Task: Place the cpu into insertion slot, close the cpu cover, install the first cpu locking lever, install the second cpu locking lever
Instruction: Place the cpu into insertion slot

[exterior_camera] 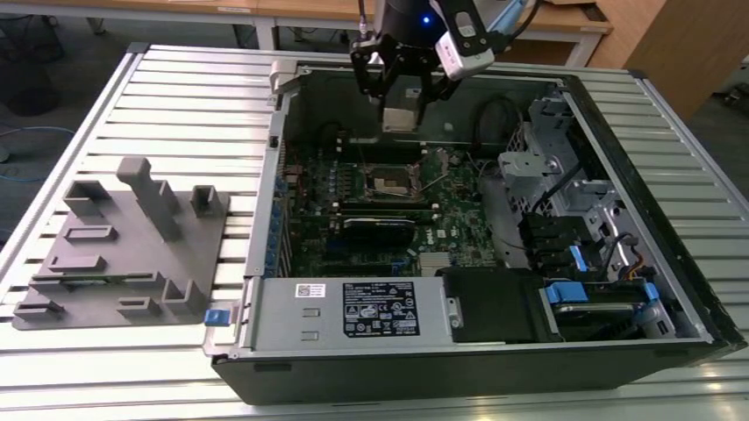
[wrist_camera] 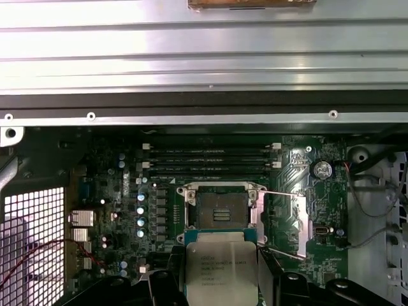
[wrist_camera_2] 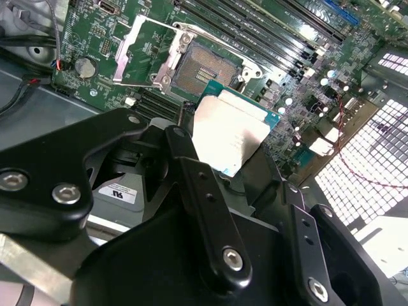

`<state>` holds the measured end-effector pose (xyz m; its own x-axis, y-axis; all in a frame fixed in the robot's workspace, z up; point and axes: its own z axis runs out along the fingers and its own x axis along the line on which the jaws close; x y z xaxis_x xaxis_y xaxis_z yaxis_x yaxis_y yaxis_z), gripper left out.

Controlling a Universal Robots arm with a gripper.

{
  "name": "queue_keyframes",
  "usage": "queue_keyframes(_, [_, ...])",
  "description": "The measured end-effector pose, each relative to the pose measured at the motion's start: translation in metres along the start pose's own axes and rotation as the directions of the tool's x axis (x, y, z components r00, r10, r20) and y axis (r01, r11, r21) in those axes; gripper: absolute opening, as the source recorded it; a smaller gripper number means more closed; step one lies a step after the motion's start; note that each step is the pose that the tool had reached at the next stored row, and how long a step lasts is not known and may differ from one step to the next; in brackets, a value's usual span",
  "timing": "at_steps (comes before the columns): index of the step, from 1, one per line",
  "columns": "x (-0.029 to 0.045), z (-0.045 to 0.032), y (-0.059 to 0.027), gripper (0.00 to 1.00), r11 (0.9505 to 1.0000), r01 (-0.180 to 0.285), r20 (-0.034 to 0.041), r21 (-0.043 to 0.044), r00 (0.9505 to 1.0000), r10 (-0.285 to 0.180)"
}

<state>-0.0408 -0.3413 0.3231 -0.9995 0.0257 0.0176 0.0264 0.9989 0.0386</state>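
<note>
**Hovering, not yet seated**

The black two-fingered gripper [exterior_camera: 401, 110] is closed on the cpu [wrist_camera_2: 233, 131], a small flat square chip with a dull silver-grey metal face and a green rim. In the second wrist view the chip is seen pinched by its edges between the black fingers [wrist_camera_2: 191, 175]. It is held in the air, clear of the board beneath.

Close by, the insertion slot [wrist_camera: 221, 210], a small square socket with a dark pin field and a black rim, is seen bare, with nothing seated in it. The cpu cover [wrist_camera: 288, 220], a thin square silvery metal frame with a large cut-out, is swung open and stands tilted up beside the socket.

Both are carried on the green motherboard [exterior_camera: 459, 219], which is mounted in a black computer case [exterior_camera: 468, 373] laid on its side with the panel off. The case is set on a slatted metal table [exterior_camera: 175, 96]. A grey moulded fixture block [exterior_camera: 117, 246] lies on the table toward the exterior view's left.
</note>
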Motion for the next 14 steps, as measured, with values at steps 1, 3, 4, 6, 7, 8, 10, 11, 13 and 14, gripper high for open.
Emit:
queue_keyframes(1, [0.0002, 0.0003, 0.0000, 0.54, 1.0000, 0.000, 0.0000, 0.0001, 1.0000, 0.000])
queue_keyframes(3, [0.0007, 0.0008, -0.0001, 0.54, 1.0000, 0.000, 0.0000, 0.0004, 1.0000, 0.000])
queue_keyframes(4, [0.0009, 0.0010, -0.0001, 0.54, 1.0000, 0.000, 0.0000, 0.0005, 1.0000, 0.000])
queue_keyframes(6, [0.0014, 0.0014, -0.0001, 0.54, 1.0000, 0.000, 0.0000, 0.0007, 1.0000, 0.000])
queue_keyframes(7, [0.0016, 0.0017, -0.0001, 0.54, 1.0000, 0.000, 0.0000, 0.0008, 1.0000, 0.000])
queue_keyframes(8, [0.0018, 0.0019, -0.0001, 0.54, 1.0000, 0.000, 0.0000, 0.0009, 1.0000, 0.000])
queue_keyframes(10, [0.0023, 0.0023, -0.0001, 0.54, 1.0000, 0.000, 0.0000, 0.0011, 1.0000, 0.000])
queue_keyframes(11, [0.0025, 0.0025, -0.0002, 0.54, 1.0000, 0.000, 0.0000, 0.0011, 1.0000, 0.000])
queue_keyframes(13, [0.0030, 0.0029, -0.0002, 0.54, 1.0000, 0.000, 0.0000, 0.0012, 1.0000, 0.000])
queue_keyframes(14, [0.0031, 0.0031, -0.0002, 0.54, 1.0000, 0.000, 0.0000, 0.0014, 1.0000, 0.000])
